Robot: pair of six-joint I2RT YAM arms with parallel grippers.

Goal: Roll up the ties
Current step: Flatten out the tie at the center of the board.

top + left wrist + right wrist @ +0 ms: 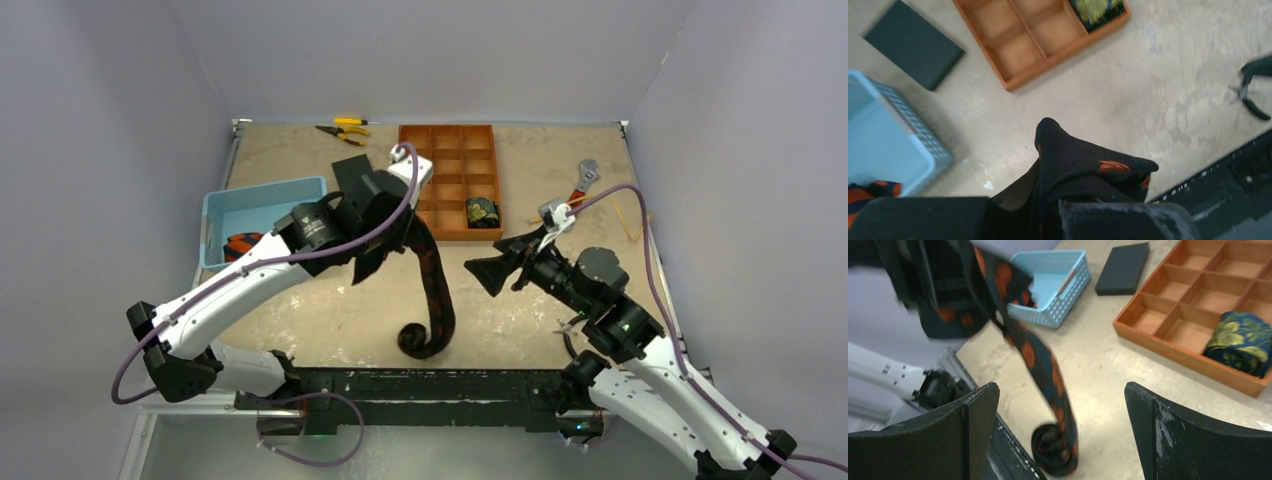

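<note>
My left gripper (385, 240) is shut on the wide end of a dark tie with red-orange marks (437, 285) and holds it raised. The tie hangs down to a small rolled coil (420, 338) near the table's front edge. It bunches over the left fingers in the left wrist view (1083, 167), and its coil shows in the right wrist view (1053, 445). My right gripper (492, 272) is open and empty, to the right of the hanging tie. A rolled black tie with green-gold pattern (481, 212) sits in the wooden tray (447, 135). A navy tie with orange stripes (240, 243) lies in the blue basket (255, 195).
A flat black pad (352, 172) lies left of the tray. Yellow-handled pliers (345, 127) lie at the back edge. A wrench (585, 180) and a thin yellow cord (625, 215) lie at the right. A black rail (420, 385) runs along the table's front edge.
</note>
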